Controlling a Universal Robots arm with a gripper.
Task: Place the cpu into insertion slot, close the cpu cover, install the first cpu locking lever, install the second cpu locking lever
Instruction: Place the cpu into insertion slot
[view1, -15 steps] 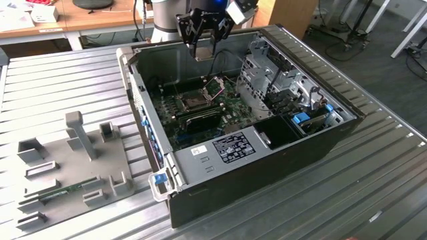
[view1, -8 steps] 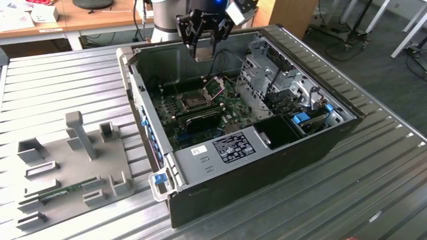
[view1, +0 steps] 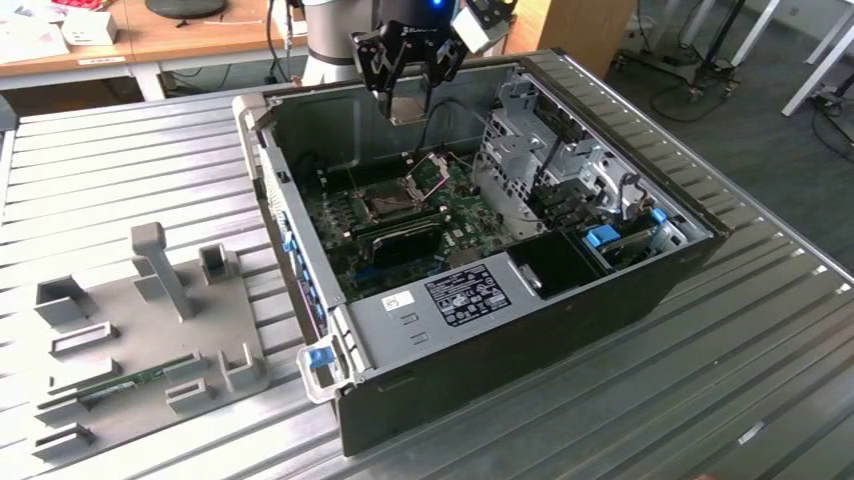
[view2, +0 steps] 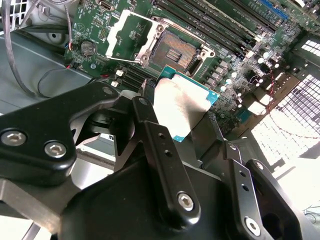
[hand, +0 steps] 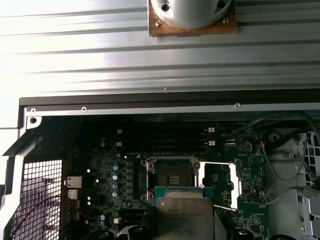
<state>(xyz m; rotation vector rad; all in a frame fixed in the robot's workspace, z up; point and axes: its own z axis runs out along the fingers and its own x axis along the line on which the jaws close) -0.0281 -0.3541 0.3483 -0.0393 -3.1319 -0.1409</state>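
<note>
Jaws clamped on the cpu (view2: 182, 107), holding it by two opposite edges, grey metal top facing the wrist cameras. Cpu hangs above the motherboard (view1: 400, 240) inside the open computer case (view1: 534, 350) on the desk (view1: 134, 150), not yet in the insertion slot (hand: 172, 177). Cpu cover (view2: 115, 37) swung open, off to one side of the slot
</note>
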